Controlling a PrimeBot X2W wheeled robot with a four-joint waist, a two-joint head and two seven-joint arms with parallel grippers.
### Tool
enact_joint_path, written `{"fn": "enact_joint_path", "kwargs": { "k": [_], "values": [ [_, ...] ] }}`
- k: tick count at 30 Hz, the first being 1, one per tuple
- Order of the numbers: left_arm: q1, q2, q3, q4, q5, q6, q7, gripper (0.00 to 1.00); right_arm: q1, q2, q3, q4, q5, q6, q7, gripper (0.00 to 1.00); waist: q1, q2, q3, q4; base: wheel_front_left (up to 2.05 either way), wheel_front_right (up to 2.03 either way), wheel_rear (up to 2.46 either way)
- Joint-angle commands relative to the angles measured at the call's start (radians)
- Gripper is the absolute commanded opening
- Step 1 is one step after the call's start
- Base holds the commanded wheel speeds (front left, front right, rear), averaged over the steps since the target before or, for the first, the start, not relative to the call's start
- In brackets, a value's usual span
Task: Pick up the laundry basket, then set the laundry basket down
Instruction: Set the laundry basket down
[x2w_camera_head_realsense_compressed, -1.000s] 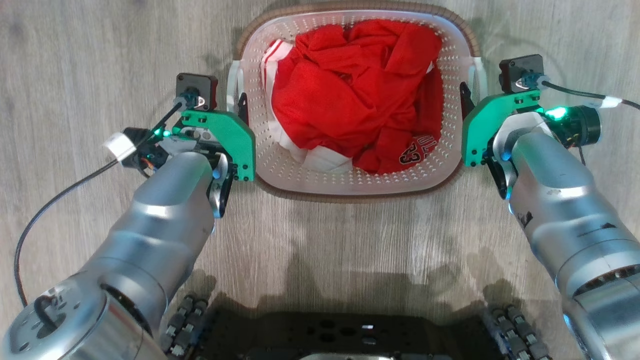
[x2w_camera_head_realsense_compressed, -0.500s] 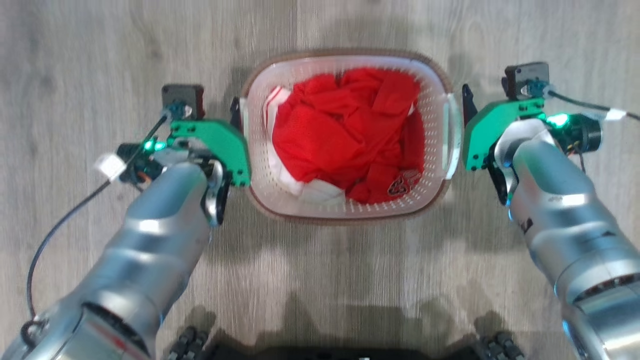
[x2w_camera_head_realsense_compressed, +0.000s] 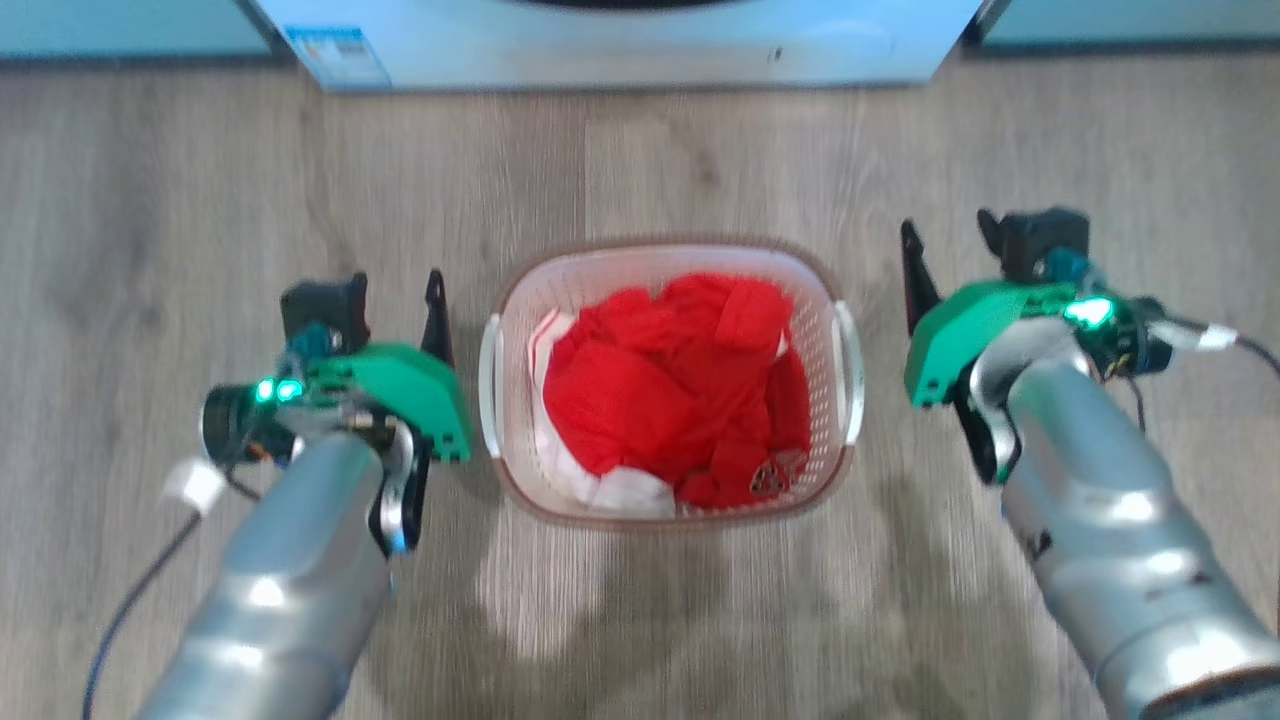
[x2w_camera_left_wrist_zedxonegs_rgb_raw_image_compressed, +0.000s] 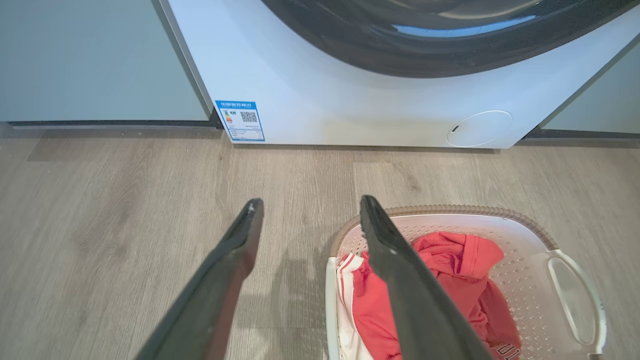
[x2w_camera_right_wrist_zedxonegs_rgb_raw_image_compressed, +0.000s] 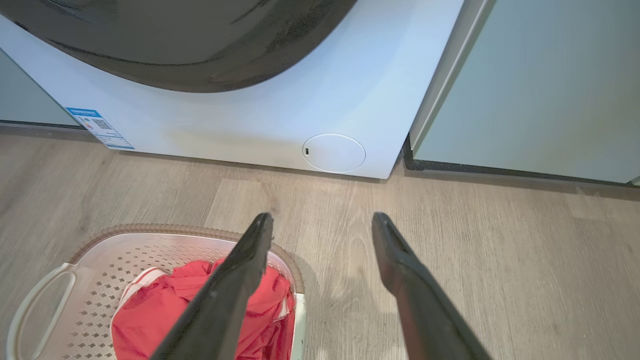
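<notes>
The laundry basket (x2w_camera_head_realsense_compressed: 600, 272) stands on the wood floor between my arms, white and perforated with a brown rim, and holds crumpled red clothes (x2w_camera_head_realsense_compressed: 680, 400). My left gripper (x2w_camera_head_realsense_compressed: 435, 315) hovers just left of the basket's left handle (x2w_camera_head_realsense_compressed: 489, 385), apart from it. In the left wrist view the left gripper (x2w_camera_left_wrist_zedxonegs_rgb_raw_image_compressed: 311, 202) is open and holds nothing, and the basket (x2w_camera_left_wrist_zedxonegs_rgb_raw_image_compressed: 500, 225) lies to the lower right. My right gripper (x2w_camera_head_realsense_compressed: 915, 275) is off the right handle (x2w_camera_head_realsense_compressed: 852, 375). In the right wrist view the right gripper (x2w_camera_right_wrist_zedxonegs_rgb_raw_image_compressed: 322, 217) is open and holds nothing, beside the basket (x2w_camera_right_wrist_zedxonegs_rgb_raw_image_compressed: 150, 245).
A white front-loading washing machine (x2w_camera_head_realsense_compressed: 620, 40) stands on the floor just beyond the basket, with its dark door (x2w_camera_left_wrist_zedxonegs_rgb_raw_image_compressed: 440, 35) above. Pale cabinet fronts (x2w_camera_right_wrist_zedxonegs_rgb_raw_image_compressed: 540, 85) flank it. Bare wood floor (x2w_camera_head_realsense_compressed: 200, 200) lies on both sides of the basket.
The head camera has risen, so the basket looks smaller and the washing machine has come into view. Both grippers have drawn outward from the basket's handles. They stay open.
</notes>
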Motion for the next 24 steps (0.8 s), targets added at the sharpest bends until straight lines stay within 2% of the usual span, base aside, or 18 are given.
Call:
{"fn": "enact_joint_path", "kwargs": {
  "k": [1,4,10,24],
  "values": [
    [0.046,0.037,0.075,-0.073,0.053,0.001,-0.005,1.0,0.051,0.02,0.012,-0.07,-0.021,-0.002,-0.013,1.0,0.0001,-0.0001,-0.083,-0.007,0.0,0.0,0.0],
    [0.147,0.034,0.159,-0.187,0.153,-0.009,-0.005,1.0,0.131,0.02,0.004,-0.168,-0.042,-0.002,-0.013,1.0,0.0001,-0.0001,-0.142,-0.009,0.0,0.0,0.0],
    [0.292,0.02,0.277,-0.367,0.279,-0.011,-0.005,1.0,0.245,0.02,-0.002,-0.33,-0.048,-0.002,-0.013,1.0,0.0001,-0.0001,-0.217,-0.016,0.0,0.0,0.0],
    [0.543,-0.008,0.439,-0.641,0.416,-0.034,-0.005,1.0,0.485,0.02,-0.05,-0.62,-0.098,-0.002,-0.013,1.0,0.0001,-0.0001,-0.311,-0.038,0.0,0.0,0.0]
  ]
}}
